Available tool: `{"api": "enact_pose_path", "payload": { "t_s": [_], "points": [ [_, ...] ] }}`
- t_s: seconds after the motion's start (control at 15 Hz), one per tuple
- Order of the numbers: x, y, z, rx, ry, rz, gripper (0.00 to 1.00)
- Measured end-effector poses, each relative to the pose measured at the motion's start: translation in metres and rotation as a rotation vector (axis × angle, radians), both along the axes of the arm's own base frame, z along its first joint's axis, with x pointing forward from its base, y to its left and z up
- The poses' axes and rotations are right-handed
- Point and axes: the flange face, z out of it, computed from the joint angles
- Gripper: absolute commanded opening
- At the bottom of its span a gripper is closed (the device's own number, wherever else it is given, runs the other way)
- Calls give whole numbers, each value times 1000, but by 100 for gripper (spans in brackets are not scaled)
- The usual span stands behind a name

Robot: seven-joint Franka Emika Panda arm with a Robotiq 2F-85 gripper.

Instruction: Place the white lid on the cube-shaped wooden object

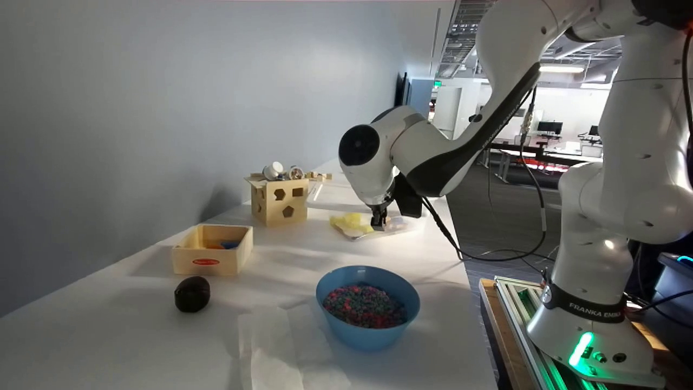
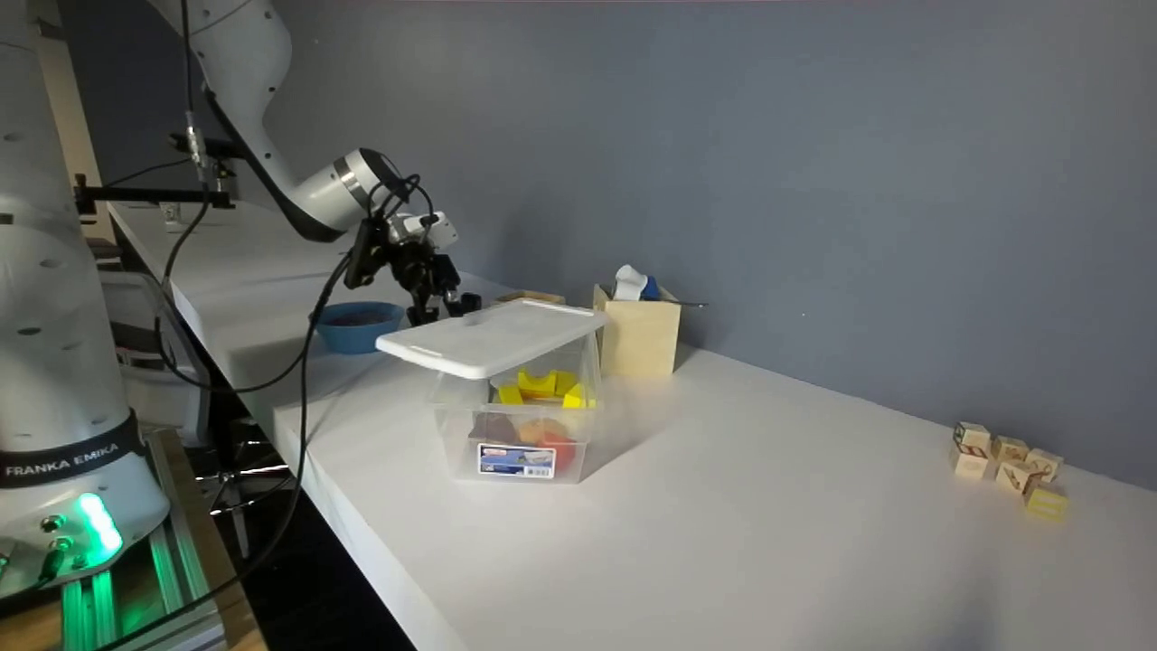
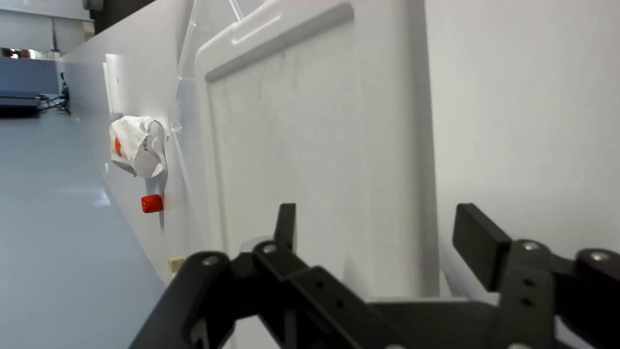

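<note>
The white lid (image 2: 493,339) is a thin, flat plastic piece. It lies tilted over a clear plastic box (image 2: 455,429) with yellow and red pieces inside. The lid also fills the middle of the wrist view (image 3: 310,140). The wooden cube (image 1: 270,208), with dark holes, stands near the wall; its plain side shows in an exterior view (image 2: 637,339). It is not in the wrist view. My gripper (image 3: 375,213) is open and empty. Its fingers are on either side of the lid's long edge; contact is unclear. The gripper is also in both exterior views (image 1: 379,221) (image 2: 443,312).
A white cup (image 1: 273,170) and a jar (image 1: 295,172) lie on the cube. A low open wooden box (image 1: 187,265), a black ball (image 1: 192,294) and a blue bowl (image 1: 363,337) stand nearby. Letter blocks (image 2: 1017,475) and a red cylinder (image 3: 152,203) lie near the wall.
</note>
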Motion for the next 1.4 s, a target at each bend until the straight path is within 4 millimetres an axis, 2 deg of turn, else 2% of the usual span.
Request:
{"api": "enact_pose_path", "payload": {
  "t_s": [0.27,0.47,0.6,0.93,1.2,1.4],
  "points": [
    [3,-15,-1,-31,-9,-45,24],
    [9,-19,16,-38,-48,-66,3],
    [13,-21,41,-50,-94,-81,0],
    [15,-24,97,-67,-201,-68,2],
    [22,-24,130,-101,-170,108,2],
    [32,-37,150,-117,-86,245,2]
  ]
}}
